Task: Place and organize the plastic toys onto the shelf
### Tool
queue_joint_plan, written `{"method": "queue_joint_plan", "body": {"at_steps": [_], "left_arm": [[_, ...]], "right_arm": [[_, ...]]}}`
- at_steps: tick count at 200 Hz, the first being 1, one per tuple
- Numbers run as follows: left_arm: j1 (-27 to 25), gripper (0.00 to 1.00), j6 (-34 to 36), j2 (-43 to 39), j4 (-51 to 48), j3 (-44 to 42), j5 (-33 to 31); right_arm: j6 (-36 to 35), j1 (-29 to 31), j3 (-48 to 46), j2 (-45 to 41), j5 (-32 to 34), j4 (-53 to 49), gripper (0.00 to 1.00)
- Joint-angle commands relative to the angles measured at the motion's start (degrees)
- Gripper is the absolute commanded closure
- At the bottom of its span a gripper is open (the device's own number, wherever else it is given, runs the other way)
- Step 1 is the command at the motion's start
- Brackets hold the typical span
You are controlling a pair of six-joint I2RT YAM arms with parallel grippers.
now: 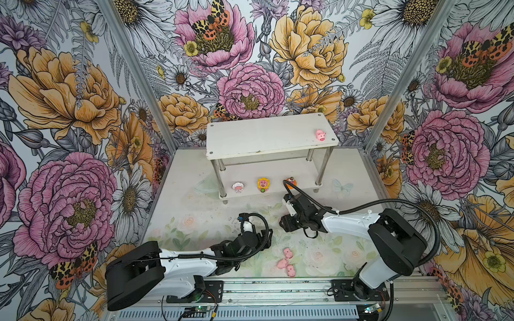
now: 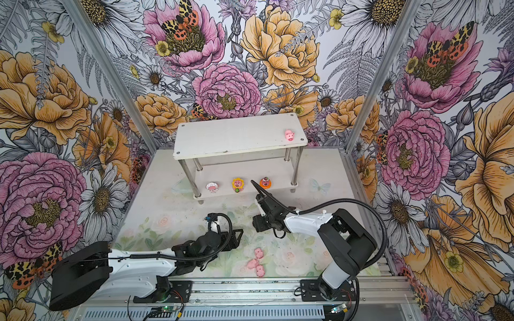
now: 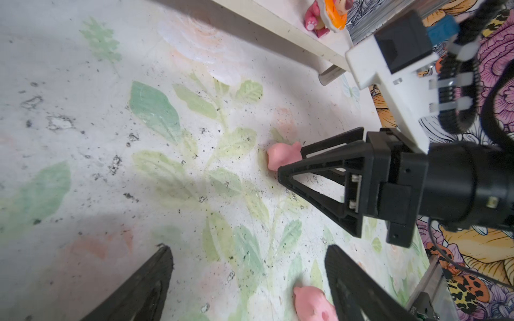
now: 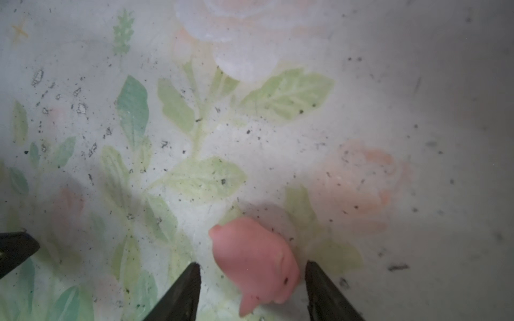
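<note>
Evidently light and hard, the tiny pink plastic pig (image 4: pixel 254 264) in the right wrist view should bear a firm pinch. Its rounded, glossy sides could squirt out of one, though. I judge the plump flanks at mid-body the safest hold, not the snout or ears. It lies on the flower-printed worktop (image 4: pixel 389 83) between the parted fingers (image 4: pixel 189 289) of the right gripper (image 4: pixel 251 265). A sliver of gap shows on either side, so nothing is pinched yet.

The left wrist view shows the left gripper (image 3: pixel 247 247) spread wide and empty. A second pink pig (image 3: pixel 314 303) lies just beside one of its fingers, and the first pig sits at the right gripper's tips.

In both top views the white two-tier shelf with metal tube legs (image 1: pixel 272 139) stands at the back of the worktop. A pink pig (image 1: pixel 320 135) sits at the right end of its top tier. The white-hooded figure (image 1: pixel 238 187), the yellow sunflower figure (image 1: pixel 263 184) and the orange figure (image 1: pixel 291 183) line the lower tier. Three loose pink pigs (image 1: pixel 282 263) huddle near the front edge. The right gripper points down at the worktop beyond them, covering its pig. The left gripper hangs near it, apart from the shelf.
</note>
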Motion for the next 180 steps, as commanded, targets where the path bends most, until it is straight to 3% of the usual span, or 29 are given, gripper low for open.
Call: {"method": "queue_joint_plan", "body": {"at_steps": [1, 47, 68, 180], "left_arm": [[0.48, 0.12, 0.97, 0.69, 1.85, 1.12, 1.15], [0.64, 0.13, 0.79, 0.83, 2.02, 0.70, 2.16], [0.59, 0.13, 0.74, -0.30, 1.84, 0.01, 2.16], [0.64, 0.13, -0.63, -9.80, -1.17, -4.64, -0.04]], "right_arm": [[0.48, 1.12, 3.06, 2.18, -0.91, 2.33, 0.48], [2.75, 1.77, 3.75, 2.66, -0.66, 2.28, 0.78], [4.30, 1.78, 2.88, 1.03, -1.18, 1.77, 0.86], [15.50, -3.54, -8.40, -7.89, -11.26, 1.67, 0.88]]}}
